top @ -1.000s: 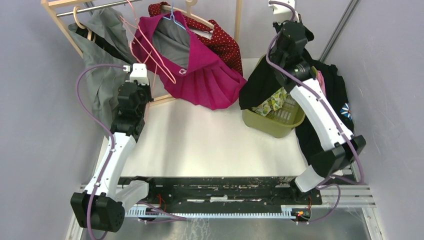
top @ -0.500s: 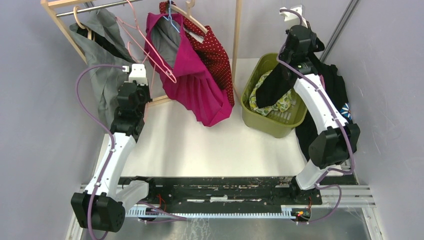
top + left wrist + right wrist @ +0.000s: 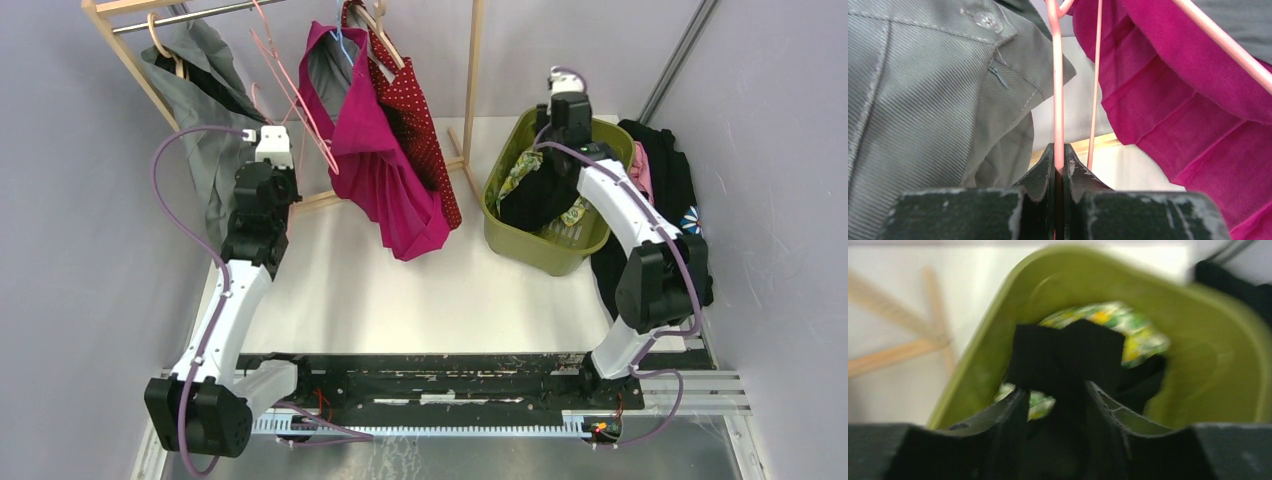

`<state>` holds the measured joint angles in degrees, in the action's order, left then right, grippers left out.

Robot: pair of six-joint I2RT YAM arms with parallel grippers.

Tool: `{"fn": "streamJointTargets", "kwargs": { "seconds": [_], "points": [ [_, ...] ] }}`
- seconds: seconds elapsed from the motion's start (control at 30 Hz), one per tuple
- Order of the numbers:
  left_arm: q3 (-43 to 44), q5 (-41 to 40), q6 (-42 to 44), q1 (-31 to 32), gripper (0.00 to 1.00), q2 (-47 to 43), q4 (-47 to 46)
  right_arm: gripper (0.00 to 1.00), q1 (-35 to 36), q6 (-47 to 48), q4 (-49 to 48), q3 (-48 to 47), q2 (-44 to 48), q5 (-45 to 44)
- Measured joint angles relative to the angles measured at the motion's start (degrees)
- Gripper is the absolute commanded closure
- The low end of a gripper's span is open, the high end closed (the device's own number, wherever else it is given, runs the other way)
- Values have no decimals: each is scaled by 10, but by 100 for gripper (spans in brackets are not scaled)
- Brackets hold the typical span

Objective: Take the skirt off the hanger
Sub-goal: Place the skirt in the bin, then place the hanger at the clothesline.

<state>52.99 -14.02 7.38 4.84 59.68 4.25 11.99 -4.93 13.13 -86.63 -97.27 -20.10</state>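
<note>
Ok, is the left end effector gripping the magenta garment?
No, the left end effector pinches the pink hanger, not the magenta garment.

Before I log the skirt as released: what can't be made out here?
Right wrist view: motion blur; whether the right gripper grips the black garment is unclear.
Top view: its fingertips are hidden under its own wrist.
Left wrist view: the pink hanger hook is cut off by the top edge.

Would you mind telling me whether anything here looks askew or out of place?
The pink wire hanger hangs askew, slanting from the rail with the left fingers clamped on its wire. Dark clothes lie heaped beside the green basket.
</note>
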Motion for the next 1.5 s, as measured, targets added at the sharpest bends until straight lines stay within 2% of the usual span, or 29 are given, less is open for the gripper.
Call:
{"fn": "streamJointTargets", "kwargs": {
  "seconds": [0.13, 0.27, 0.5, 0.53, 0.57, 0.77, 1.0, 1.5],
  "points": [
    [19, -15, 0, -3, 97, 14, 3, 25, 33, -75, 43, 24, -10, 79],
    [38, -40, 0, -3, 97, 13, 11, 24, 59, -103, 56, 33, -9, 103],
    [44, -103, 0, -3, 97, -2, 47, 20, 54, -116, 57, 32, -9, 104],
    [44, -111, 0, -3, 97, -2, 49, 14, 54, -118, 57, 32, -9, 104],
    [44, -118, 0, -3, 97, -2, 51, 13, 54, -120, 58, 32, -9, 104],
    [73, -140, 0, -12, 97, 42, 50, 11, 54, -124, 63, 23, -9, 107],
    [178, -139, 4, -15, 97, 120, 33, 11, 55, -114, 62, 24, -7, 106],
    [229, -124, 26, -15, 97, 134, -17, 11, 55, -102, 58, 33, -1, 104]
  ]
}}
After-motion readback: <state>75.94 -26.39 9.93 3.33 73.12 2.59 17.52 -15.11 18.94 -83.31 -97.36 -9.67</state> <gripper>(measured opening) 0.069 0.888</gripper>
